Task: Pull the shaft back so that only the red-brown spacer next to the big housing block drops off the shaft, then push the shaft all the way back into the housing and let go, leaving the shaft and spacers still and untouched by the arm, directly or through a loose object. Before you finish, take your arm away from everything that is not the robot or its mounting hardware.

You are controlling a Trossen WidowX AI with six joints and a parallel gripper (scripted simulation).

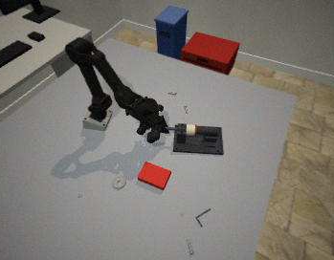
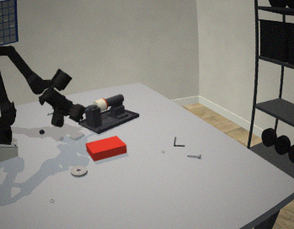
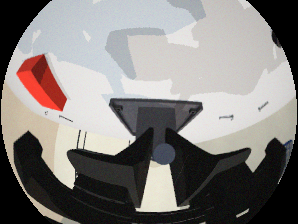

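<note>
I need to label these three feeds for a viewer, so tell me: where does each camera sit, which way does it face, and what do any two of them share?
Top: high above the table, angled down; whole arm, gripper shut on the shaft end beside the fixture plate.
Exterior: at table height off one side, facing the wall; arm and gripper at left.
Wrist: on the arm's wrist, looking along the fingers at the shaft's round end.
Shared: top and exterior both show the red block and white spacer.

Red block point(image 1: 154, 175) near fixture's front
</note>
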